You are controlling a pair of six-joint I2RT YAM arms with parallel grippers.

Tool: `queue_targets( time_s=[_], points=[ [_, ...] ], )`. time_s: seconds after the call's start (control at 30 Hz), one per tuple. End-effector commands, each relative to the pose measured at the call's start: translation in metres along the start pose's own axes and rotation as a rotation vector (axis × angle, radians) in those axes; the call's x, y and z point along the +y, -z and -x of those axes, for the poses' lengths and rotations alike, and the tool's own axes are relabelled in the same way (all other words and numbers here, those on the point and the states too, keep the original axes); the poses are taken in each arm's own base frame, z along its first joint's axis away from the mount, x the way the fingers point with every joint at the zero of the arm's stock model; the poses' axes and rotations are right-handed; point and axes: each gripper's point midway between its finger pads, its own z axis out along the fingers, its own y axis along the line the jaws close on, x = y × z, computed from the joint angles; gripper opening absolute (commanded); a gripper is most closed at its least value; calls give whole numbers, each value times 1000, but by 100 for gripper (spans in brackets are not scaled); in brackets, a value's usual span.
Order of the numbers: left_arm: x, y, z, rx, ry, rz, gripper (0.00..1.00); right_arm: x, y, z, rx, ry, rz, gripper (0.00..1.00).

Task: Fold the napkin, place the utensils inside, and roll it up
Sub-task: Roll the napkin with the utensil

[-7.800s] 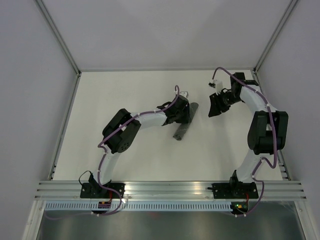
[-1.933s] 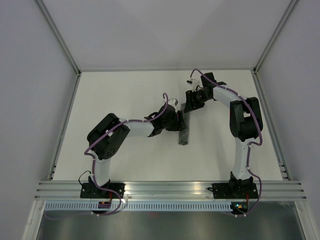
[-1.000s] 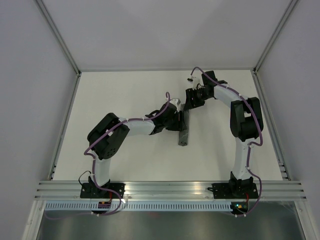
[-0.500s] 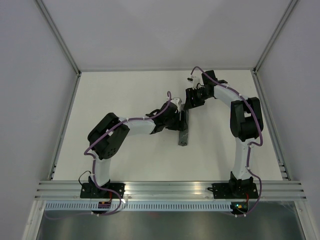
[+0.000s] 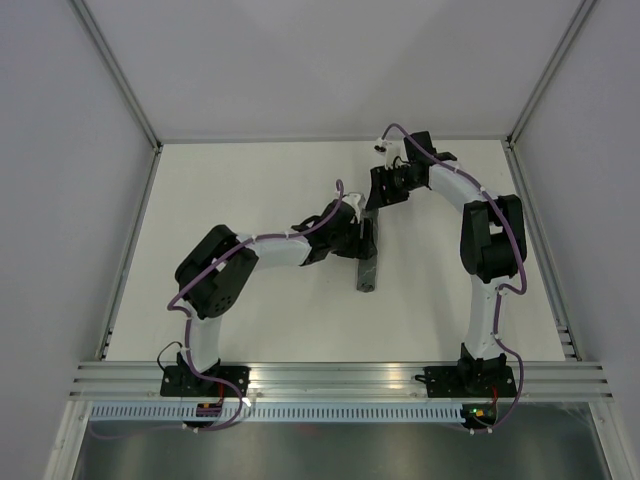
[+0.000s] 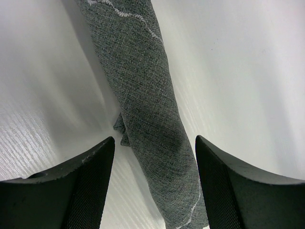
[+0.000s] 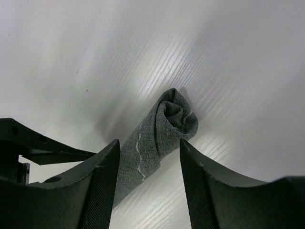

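The napkin [image 5: 367, 262] lies rolled into a tight dark grey tube on the white table, running near to far. No utensils show; I cannot tell if they are inside. My left gripper [image 5: 362, 237] is open and straddles the roll's middle [image 6: 147, 105], fingers [image 6: 86, 186] on either side, apart from the cloth. My right gripper [image 5: 377, 195] is open at the roll's far end, whose spiral [image 7: 174, 117] shows between its fingers [image 7: 102, 186]. Light stitched lines run across the roll near its ends.
The table has raised metal rails along its left edge [image 5: 130, 250] and right edge [image 5: 545, 250], with grey walls beyond. The arm bases are bolted to the near rail [image 5: 340, 380].
My right gripper came in from the far right to the roll's far end and has just lifted slightly farther back. My left gripper slid along the roll, which now lies straighter.
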Motion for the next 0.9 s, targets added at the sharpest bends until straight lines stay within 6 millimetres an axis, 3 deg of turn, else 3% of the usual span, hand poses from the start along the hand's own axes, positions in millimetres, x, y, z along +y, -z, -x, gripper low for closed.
queue_targets(
  time_s=[0.0,0.13,0.17,0.2,0.23,0.37,0.4,0.47,0.5,0.57,0.6,0.67,0.73,0.87],
  points=[
    [-12,15,30,-52,-53,-46,74,20,31,41,-96,48,4,59],
    [-19,39,55,-109,-72,-71,74,28,53,63,-153,63,0,61],
    [-27,56,70,-151,-79,-88,74,30,58,66,-165,64,1,65],
    [-25,64,77,-168,-76,-85,75,28,66,69,-178,60,-1,77],
    [-25,74,85,-192,-78,-77,75,32,78,75,-203,62,-3,98],
    [-15,130,115,-264,-44,-23,78,32,129,85,-279,63,-10,98],
    [-3,139,116,-270,-27,5,99,21,146,85,-303,52,-38,98],
    [7,159,123,-305,-12,40,100,23,182,84,-350,101,-84,98],
    [16,176,122,-312,6,63,100,8,201,77,-366,80,-133,98],
    [25,193,120,-317,19,82,100,11,234,65,-404,106,-196,98],
    [35,209,117,-334,31,123,100,1,251,58,-428,90,-242,98],
    [48,219,106,-331,43,156,100,0,277,34,-462,101,-317,98],
    [49,236,102,-352,40,156,100,2,291,9,-475,100,-398,98],
    [53,251,91,-368,42,161,100,12,302,-18,-525,141,-478,98]
  ],
)
